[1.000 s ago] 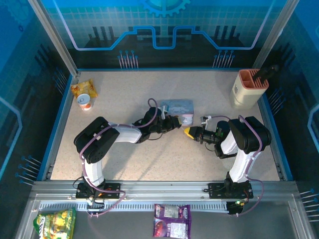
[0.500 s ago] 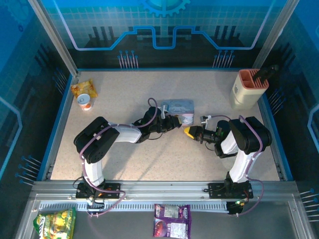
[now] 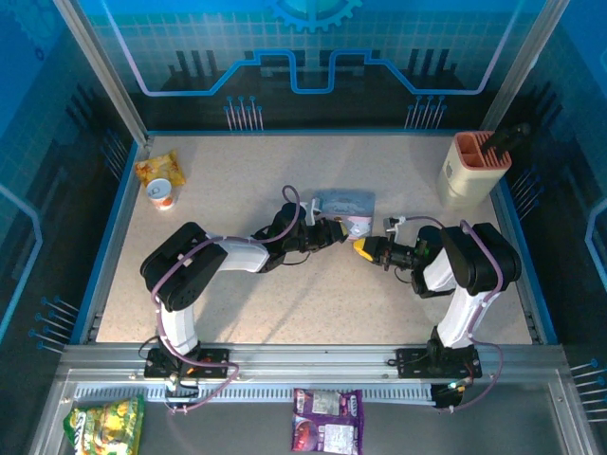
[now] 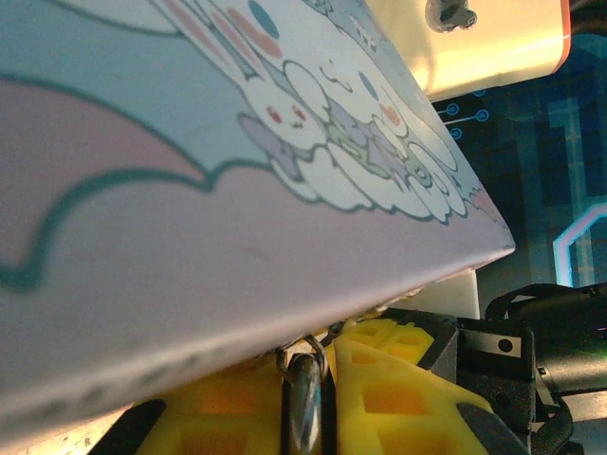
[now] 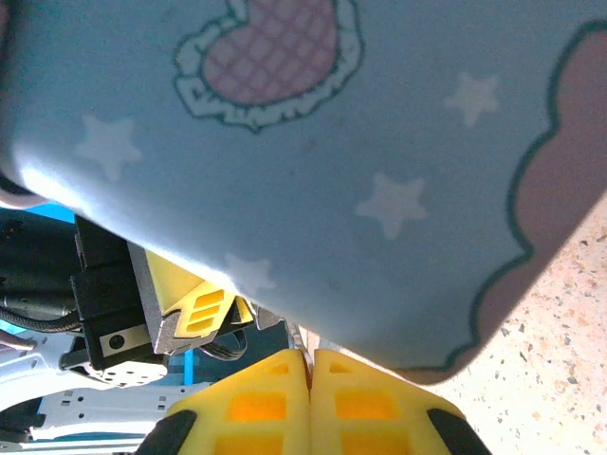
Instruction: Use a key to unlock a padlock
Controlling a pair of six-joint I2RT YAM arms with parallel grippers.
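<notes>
The grey-blue tin (image 3: 343,202) lies at the table's middle, and both grippers meet at its near edge. My left gripper (image 3: 337,230) is shut on the padlock (image 4: 305,409), a dark and silvery piece with a small wire ring at its top, pinched between the yellow fingers (image 4: 398,408). My right gripper (image 3: 361,249) faces it from the right, shut on the key (image 5: 298,334), a thin sliver poking out between its pads (image 5: 256,403). The tin's printed side (image 4: 237,190) looms just above the left jaws, and the tin (image 5: 332,171) also hangs over the right ones. The tips are nearly touching.
A beige holder (image 3: 471,169) with a dark tool stands at the back right. An orange snack bag (image 3: 156,169) and a small cup (image 3: 163,194) sit at the back left. Snack packets (image 3: 327,420) lie on the ledge in front of the arm bases.
My right gripper has crept up and slightly to the right. The tin has shifted slightly to the right. The left arm has barely moved.
</notes>
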